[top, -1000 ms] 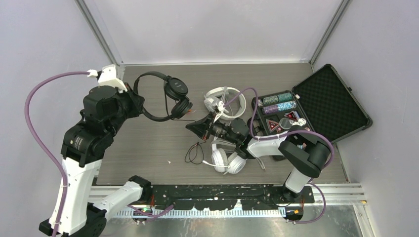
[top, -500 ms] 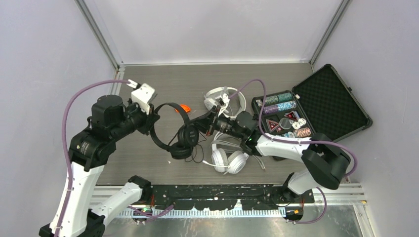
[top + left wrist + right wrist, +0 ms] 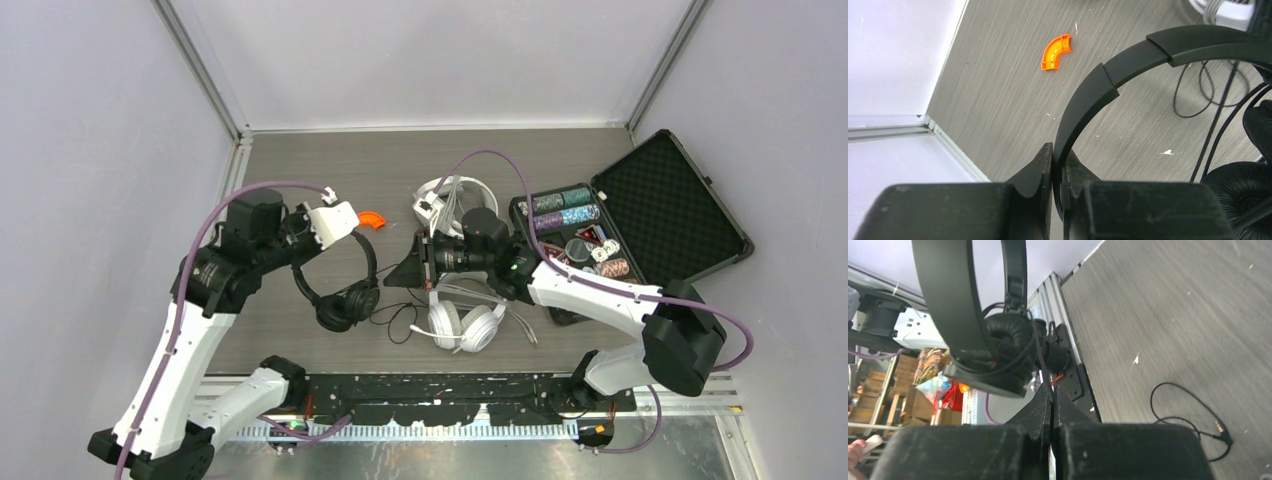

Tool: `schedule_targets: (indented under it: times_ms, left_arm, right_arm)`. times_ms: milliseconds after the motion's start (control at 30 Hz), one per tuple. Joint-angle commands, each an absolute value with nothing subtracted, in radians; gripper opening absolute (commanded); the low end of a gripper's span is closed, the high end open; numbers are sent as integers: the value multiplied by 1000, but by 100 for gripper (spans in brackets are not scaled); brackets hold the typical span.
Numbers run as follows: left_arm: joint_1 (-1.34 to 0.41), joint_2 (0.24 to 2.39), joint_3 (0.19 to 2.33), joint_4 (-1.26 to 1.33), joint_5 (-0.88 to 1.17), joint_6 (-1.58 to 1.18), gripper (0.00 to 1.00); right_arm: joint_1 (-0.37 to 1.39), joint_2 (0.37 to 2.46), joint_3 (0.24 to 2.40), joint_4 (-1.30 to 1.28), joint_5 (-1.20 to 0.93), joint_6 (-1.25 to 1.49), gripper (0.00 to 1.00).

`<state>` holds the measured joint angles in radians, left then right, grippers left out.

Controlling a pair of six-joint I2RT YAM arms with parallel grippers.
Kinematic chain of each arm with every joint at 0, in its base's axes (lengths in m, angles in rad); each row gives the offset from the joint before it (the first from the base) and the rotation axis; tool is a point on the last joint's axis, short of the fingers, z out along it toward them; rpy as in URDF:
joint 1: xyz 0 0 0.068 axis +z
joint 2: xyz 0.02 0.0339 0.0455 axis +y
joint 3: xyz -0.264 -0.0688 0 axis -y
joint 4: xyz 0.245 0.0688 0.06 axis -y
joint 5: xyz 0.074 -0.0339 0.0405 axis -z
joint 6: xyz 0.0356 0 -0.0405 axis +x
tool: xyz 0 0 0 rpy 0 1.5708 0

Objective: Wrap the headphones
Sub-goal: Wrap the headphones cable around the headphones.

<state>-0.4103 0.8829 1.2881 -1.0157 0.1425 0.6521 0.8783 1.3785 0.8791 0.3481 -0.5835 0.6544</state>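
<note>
My left gripper [image 3: 300, 262] is shut on the headband [image 3: 1128, 60] of the black headphones [image 3: 345, 295], which hang well above the table left of centre. In the left wrist view the band sits between the fingertips [image 3: 1047, 157]. My right gripper [image 3: 398, 272] points left toward them and is shut on their thin black cord [image 3: 1042, 367], with the ear cups [image 3: 1008, 335] close in front of it. The cord's slack loop and plug [image 3: 1215, 430] lie on the table. One white pair of headphones [image 3: 465, 322] lies under the right arm, another [image 3: 455, 198] behind it.
An open black case [image 3: 665, 195] with chips stands at the right. A small orange curved piece [image 3: 371, 218] lies behind the black headphones. Metal wall rails run along the left edge [image 3: 943, 137] and back of the table.
The left arm has carried the black headphones from the back left toward the centre and nearer edge. The right gripper, still on the cord, has shifted toward the nearer edge and now points left.
</note>
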Motion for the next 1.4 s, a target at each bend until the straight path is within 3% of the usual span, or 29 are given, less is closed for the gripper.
schedule_targets:
  times_ms: [0, 333, 633, 1367]
  left_arm:
    - [-409, 907, 1329, -983, 106, 778, 0]
    - [-410, 867, 1269, -780, 83, 842, 0]
    - [-410, 836, 1188, -716, -8, 794, 0]
    - [-410, 793, 1152, -674, -264, 412, 0]
  right_arm:
    - [864, 1330, 957, 267, -642, 681, 1]
    - [864, 1321, 963, 322, -704, 765, 2]
    - [866, 1430, 939, 733, -763, 1042, 3]
    - [877, 1578, 1100, 696, -715, 1075, 15]
